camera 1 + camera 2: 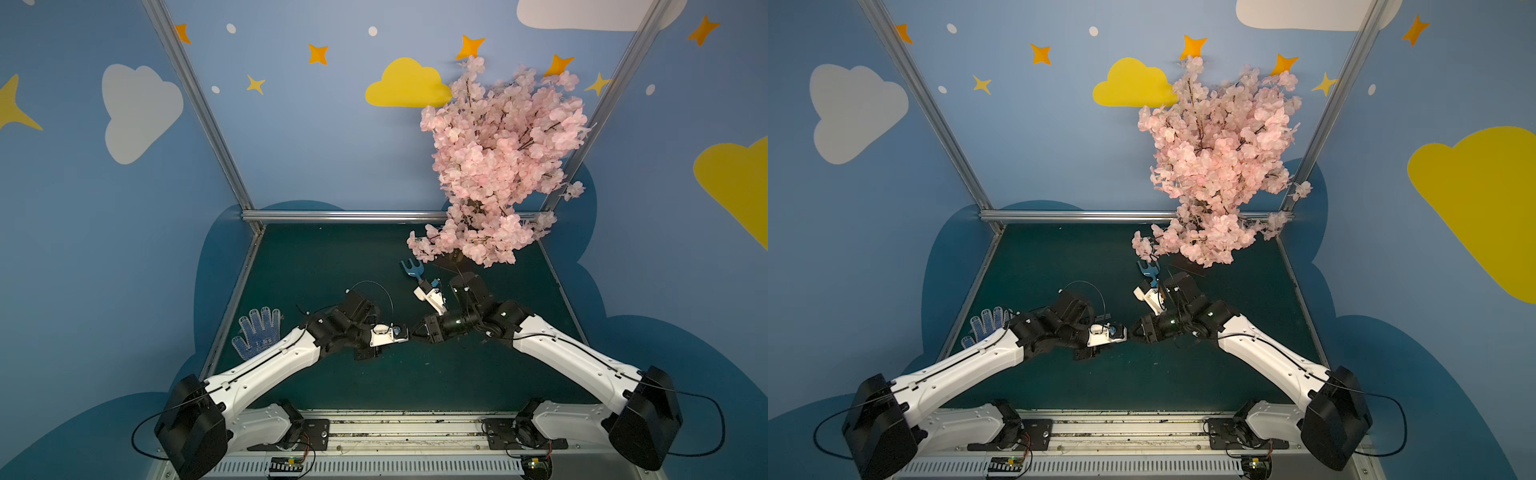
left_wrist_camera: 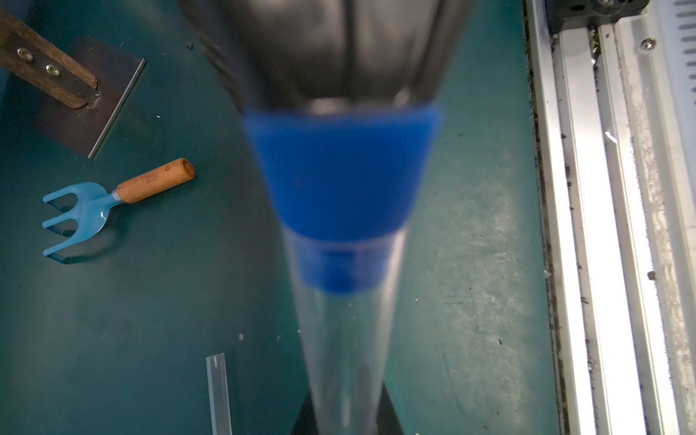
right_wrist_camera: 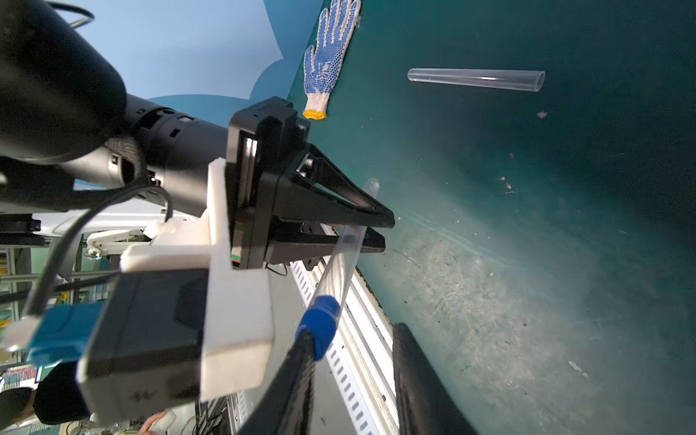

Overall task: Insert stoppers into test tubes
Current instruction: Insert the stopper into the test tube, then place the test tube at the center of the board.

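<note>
above green mat (image 3: 527, 263), left pincer (image 3: 386, 231) clamps tube (image 3: 341, 263); stopper (image 3: 319, 324) touches right pincer (image 3: 354, 333).

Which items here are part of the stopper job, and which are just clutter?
Job: held test tube, blue stopper in its mouth, second test tube lying loose.
Clutter: garden fork, dotted glove, pink blossom tree.

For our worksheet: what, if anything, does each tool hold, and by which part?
The left tool clamps the slender clear test tube on its body, nearer the rounded end. The right tool stands open, holding nothing.
</note>
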Controlling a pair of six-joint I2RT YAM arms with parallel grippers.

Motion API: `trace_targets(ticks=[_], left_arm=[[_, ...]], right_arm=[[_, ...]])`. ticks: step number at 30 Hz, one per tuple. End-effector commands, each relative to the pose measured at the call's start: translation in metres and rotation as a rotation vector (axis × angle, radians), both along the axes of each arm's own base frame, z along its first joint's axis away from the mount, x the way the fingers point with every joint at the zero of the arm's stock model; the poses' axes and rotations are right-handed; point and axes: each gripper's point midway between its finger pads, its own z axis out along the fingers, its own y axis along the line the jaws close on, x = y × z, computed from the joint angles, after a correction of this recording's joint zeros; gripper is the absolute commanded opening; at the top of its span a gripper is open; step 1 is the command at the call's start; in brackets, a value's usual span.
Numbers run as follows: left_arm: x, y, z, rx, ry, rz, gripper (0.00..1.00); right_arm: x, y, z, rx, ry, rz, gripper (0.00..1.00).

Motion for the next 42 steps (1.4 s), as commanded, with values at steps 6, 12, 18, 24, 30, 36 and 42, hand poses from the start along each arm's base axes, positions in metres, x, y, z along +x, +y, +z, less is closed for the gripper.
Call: trace_targets(ticks=[6, 12, 18, 24, 30, 36, 42], left_arm=[[0.023, 0.004, 0.009, 0.039, -0.097, 0.062, 0.02], [0.026, 0.012, -0.002, 0.093, -0.092, 0.087, 0.02], [0.040, 0.034, -0.012, 0.152, -0.048, 0.157, 0.03], [0.083, 0.065, -0.030, 0.279, 0.034, 0.245, 0.02], [0.126, 0.095, -0.054, 0.443, 0.071, 0.267, 0.03], [0.158, 0.109, -0.079, 0.483, 0.166, 0.268, 0.03], [0.177, 0.110, -0.094, 0.456, 0.233, 0.254, 0.06]], right_arm=[[-0.002, -0.020, -0.006, -0.032, 0.044, -0.047, 0.36], [0.001, -0.029, 0.005, 0.034, 0.046, -0.083, 0.35], [0.019, -0.061, 0.002, -0.023, -0.060, -0.246, 0.36], [0.021, -0.076, 0.008, -0.039, -0.149, -0.293, 0.35], [0.014, -0.088, 0.013, -0.045, -0.202, -0.299, 0.35], [0.007, -0.093, 0.013, -0.032, -0.214, -0.307, 0.36], [0.004, -0.097, 0.015, -0.033, -0.222, -0.311, 0.35]])
